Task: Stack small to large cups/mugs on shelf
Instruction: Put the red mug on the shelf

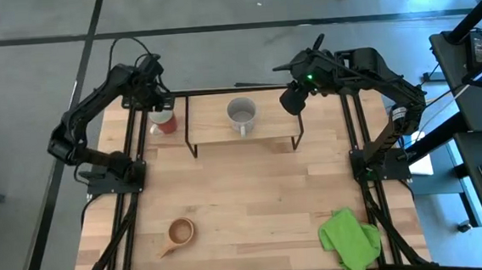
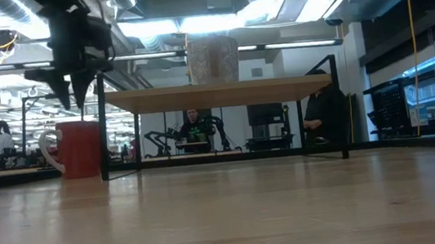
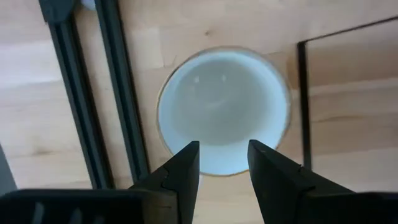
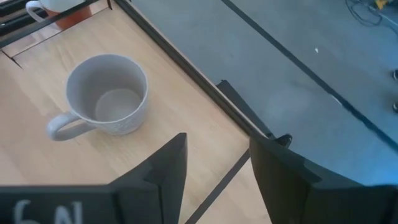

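- Light-wood counter point(image 1: 254, 194) framed by black rails, seen from above with both dark arms reaching over its far half.
- Low rectangular light-wood shelf on thin black metal legs point(image 1: 274, 120) at the far middle of the counter.
- Larger grey mug point(image 1: 241, 113) upright on the shelf, a little left of its centre, handle turned toward the near side; also visible on top of the board in the low view point(image 2: 212, 59) and in the right wrist view point(image 4: 106, 96).
- Mid-sized red mug with cream inside point(image 1: 163, 122) upright on the counter just left of the shelf's left legs, not on the shelf; handle to the left in the low view point(image 2: 77, 149).
- Left pincer point(image 3: 222, 171) hanging directly above that red mug, fingers spread apart, gripping nothing; clear gap between fingertips and rim in the low view point(image 2: 70, 93).
- Cream interior of the red mug point(image 3: 224, 109) right below the left fingers in the wrist view.
- Right pincer point(image 1: 292, 100) raised beside the shelf's far right corner, fingers apart point(image 4: 214, 165), gripping nothing, well apart from the grey mug.
- Small tan wooden cup with a handle point(image 1: 180, 234) on the near left of the counter, far from both arms.
- Crumpled green cloth point(image 1: 350, 240) at the near right corner.
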### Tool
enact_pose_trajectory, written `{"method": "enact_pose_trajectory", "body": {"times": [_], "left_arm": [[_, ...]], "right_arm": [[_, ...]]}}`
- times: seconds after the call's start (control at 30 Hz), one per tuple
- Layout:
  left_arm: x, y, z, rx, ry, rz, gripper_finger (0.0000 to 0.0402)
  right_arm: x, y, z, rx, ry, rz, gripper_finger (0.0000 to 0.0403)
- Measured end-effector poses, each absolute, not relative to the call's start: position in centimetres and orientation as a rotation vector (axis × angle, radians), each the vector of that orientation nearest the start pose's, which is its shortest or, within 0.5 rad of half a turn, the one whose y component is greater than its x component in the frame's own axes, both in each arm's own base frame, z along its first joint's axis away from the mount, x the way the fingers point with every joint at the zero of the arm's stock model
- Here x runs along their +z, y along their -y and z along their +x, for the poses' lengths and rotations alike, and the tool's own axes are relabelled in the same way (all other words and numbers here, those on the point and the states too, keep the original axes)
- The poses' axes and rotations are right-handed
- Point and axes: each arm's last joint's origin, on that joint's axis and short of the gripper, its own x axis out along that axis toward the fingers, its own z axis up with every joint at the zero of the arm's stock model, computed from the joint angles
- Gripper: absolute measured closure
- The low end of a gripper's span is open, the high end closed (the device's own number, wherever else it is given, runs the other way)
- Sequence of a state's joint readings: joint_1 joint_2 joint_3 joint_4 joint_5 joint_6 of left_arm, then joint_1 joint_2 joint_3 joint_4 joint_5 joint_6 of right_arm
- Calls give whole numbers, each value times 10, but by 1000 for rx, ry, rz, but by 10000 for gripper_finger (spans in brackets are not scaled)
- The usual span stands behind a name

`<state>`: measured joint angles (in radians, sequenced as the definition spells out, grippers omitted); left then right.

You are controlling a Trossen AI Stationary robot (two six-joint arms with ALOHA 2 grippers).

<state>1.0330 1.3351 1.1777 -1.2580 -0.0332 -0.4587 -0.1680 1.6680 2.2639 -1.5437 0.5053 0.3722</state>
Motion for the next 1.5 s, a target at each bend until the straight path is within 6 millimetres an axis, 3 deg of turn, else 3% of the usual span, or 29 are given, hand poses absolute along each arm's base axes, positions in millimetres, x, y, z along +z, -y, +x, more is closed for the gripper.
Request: {"method": "enact_pose_trajectory", "body": {"times": [0.33,0.57,0.8,1.03,1.27,1.5], "left_arm": [[285,-189,111,1230,-1027,-1063,272],[285,-172,99,1461,-1160,-1089,272],[296,-166,99,1471,-980,-1145,272],[296,-163,106,1515,-928,-1198,272],[275,-152,113,1595,-908,-1319,272],[260,-153,120,1680,-780,-1361,272]], "right_arm": [[479,63,264,-781,-809,145,228],[481,64,266,-782,-783,152,228],[484,65,269,-760,-753,116,228],[487,65,273,-739,-707,102,228],[489,70,271,-637,-724,110,228],[506,78,250,-532,-635,127,228]]}}
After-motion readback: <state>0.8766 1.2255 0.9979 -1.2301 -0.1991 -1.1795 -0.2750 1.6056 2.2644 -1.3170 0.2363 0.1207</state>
